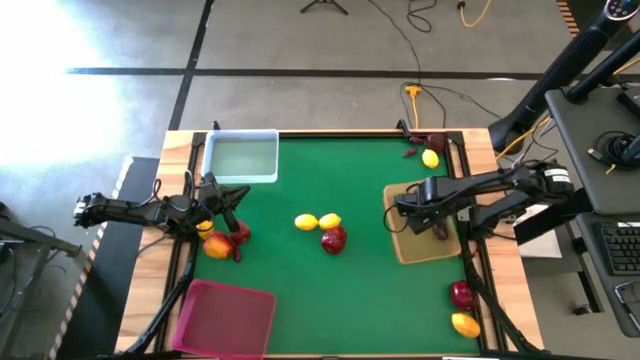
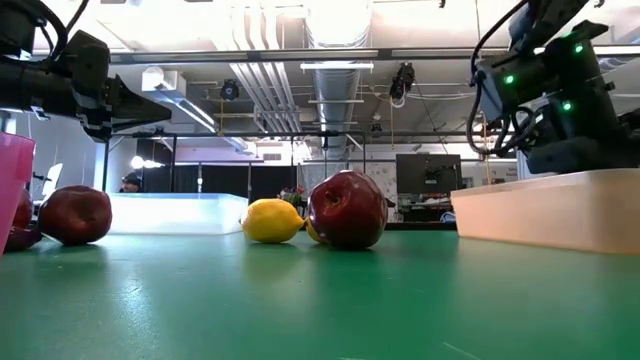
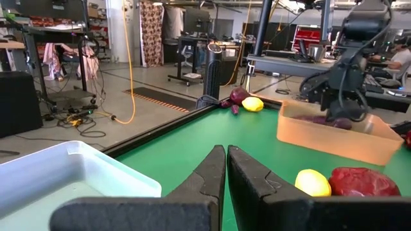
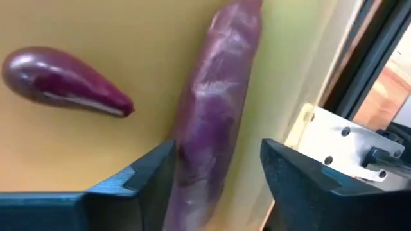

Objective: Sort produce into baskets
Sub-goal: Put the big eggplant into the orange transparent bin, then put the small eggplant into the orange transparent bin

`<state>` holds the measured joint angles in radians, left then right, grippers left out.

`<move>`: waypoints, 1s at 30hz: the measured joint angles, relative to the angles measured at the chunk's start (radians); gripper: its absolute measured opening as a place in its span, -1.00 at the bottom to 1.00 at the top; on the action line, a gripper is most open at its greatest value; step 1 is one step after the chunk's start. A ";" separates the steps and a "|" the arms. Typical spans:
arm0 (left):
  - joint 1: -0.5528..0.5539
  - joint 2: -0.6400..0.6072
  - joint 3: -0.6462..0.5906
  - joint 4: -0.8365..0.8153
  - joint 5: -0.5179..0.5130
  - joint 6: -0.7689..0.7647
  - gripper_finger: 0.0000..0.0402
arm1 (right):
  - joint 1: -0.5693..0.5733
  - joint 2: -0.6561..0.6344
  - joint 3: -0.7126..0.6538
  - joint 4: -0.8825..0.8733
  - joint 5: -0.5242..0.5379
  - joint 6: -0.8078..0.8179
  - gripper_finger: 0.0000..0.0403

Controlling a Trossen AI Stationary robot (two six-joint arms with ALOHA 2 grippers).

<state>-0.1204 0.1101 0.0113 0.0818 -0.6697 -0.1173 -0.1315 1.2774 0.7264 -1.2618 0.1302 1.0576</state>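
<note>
As my right gripper [image 4: 215, 170] spreads over the tray [image 1: 400, 245], a purple piece [image 4: 215, 115] lies between its fingers.
I'd lift straight up; left gripper [image 3: 226, 186] waits clenched at nine o'clock.

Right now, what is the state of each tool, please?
Left tool: closed, holding nothing, above the table near the clear bin.
Right tool: open, over the tan tray, fingers either side of a purple piece.
</note>
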 joint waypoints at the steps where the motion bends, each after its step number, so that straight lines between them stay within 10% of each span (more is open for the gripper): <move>1: 0.000 0.000 0.000 0.000 0.000 0.000 -0.99 | -0.014 0.000 -0.002 0.003 0.001 -0.009 0.15; 16: 0.000 0.000 0.000 0.000 0.000 0.000 -0.99 | -0.251 0.031 0.465 -0.101 0.160 -0.330 0.22; 30: 0.000 0.000 0.000 0.000 0.000 0.000 -0.99 | -0.723 0.512 0.648 0.114 0.053 -0.758 0.07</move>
<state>-0.1207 0.1101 0.0113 0.0817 -0.6697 -0.1173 -0.8545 1.7889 1.3747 -1.1476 0.1837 0.2995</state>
